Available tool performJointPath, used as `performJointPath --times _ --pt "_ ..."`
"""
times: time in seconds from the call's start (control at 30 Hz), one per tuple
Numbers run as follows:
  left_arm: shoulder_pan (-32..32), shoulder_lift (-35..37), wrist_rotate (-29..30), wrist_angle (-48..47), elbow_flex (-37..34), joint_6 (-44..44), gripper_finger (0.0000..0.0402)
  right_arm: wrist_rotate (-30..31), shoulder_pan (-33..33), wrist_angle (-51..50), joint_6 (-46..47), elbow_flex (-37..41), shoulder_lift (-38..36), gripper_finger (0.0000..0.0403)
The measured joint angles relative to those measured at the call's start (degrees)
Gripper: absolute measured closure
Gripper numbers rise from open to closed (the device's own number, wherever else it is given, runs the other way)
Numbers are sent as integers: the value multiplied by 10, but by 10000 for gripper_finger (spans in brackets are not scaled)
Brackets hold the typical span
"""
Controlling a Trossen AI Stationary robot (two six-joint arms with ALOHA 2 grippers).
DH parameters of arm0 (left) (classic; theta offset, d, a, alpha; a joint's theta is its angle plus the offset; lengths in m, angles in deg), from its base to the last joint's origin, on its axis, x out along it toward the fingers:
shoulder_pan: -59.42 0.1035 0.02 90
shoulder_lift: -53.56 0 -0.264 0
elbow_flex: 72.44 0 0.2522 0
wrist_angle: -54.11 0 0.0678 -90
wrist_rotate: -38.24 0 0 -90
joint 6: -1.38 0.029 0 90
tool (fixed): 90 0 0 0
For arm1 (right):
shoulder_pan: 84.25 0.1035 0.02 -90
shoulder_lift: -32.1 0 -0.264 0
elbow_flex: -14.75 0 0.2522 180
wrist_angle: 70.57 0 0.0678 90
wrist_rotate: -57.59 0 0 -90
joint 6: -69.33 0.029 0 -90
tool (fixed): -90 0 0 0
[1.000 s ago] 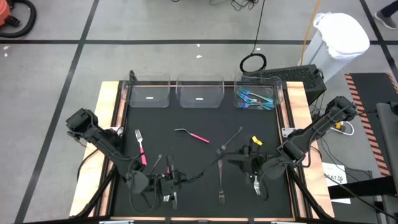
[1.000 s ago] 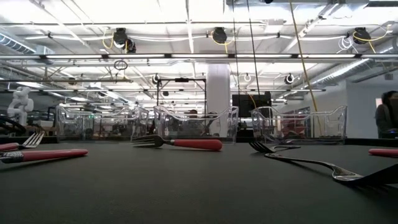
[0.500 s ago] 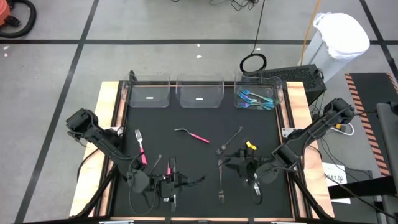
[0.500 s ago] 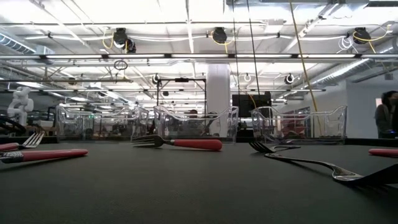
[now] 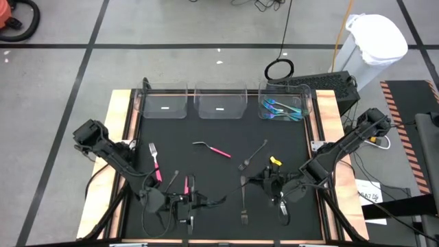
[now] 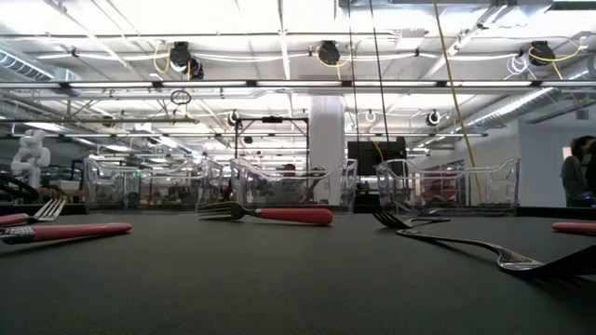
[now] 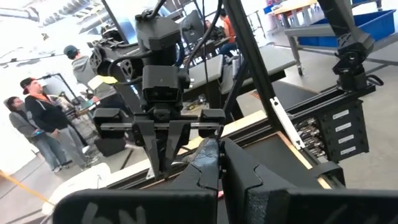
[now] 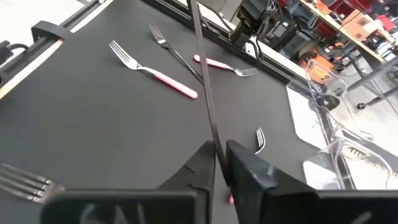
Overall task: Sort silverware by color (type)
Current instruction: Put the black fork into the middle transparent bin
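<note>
- Three clear bins (image 5: pixel 221 103) stand in a row along the far edge of the black table (image 5: pixel 206 168) seen from above. The right-hand one holds the teal cutlery (image 5: pixel 281 110).
- Loose on the table lie a pink fork (image 5: pixel 155 162) on the left arm's side, a pink-handled piece (image 5: pixel 214 149) near the middle, a black fork (image 5: pixel 254 156) just right of that, and a long fork (image 5: pixel 243 202) at the near edge.
- The right gripper (image 5: pixel 259 182) lies low over the near middle of the table, just beside the long fork's handle end. From up there I cannot tell what it grips.
- The left gripper (image 5: pixel 186 203) rests near the front edge, to the left of it.
- At table height, a pink-handled fork (image 6: pixel 270 215) lies flat in the middle in front of the bins, and a dark fork (image 6: pixel 410 221) lies to its right. A person (image 6: pixel 582 167) stands at the picture's right edge.
- From the left wrist, that arm's own fingers (image 7: pixel 249 180) are pressed together with nothing between them. People (image 7: pixel 37 124) stand in the room behind.
- From the right wrist, the fingers (image 8: pixel 249 174) pinch a slim black handle (image 8: pixel 202 74). It runs straight out over the table toward the pink forks, and its head is out of sight.
</note>
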Motion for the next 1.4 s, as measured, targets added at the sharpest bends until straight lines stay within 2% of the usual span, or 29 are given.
performJointPath --times 0.13,0.47,0.63,0.73,0.9,1.07,1.2,1.4 --pt "5 0 -8 -3 0 -12 400 -5 0 2 -6 1 0 377" --pt "9 0 -13 -18 0 -22 400 -16 0 14 -4 1 0 334" --pt "9 0 -13 -21 0 -22 400 -29 0 14 -5 1 0 330" --pt "9 0 -13 -21 0 -22 400 -29 0 14 -9 1 0 341" --pt "9 0 -12 -21 0 -23 400 -33 0 11 -24 0 0 388" --pt "9 0 -4 -31 0 -24 397 -33 0 8 -30 0 0 391" --pt "9 0 16 -34 0 -21 357 -32 0 9 -26 0 0 397" --pt "2 0 83 -38 0 -43 233 -4 -1 10 -24 0 0 399"
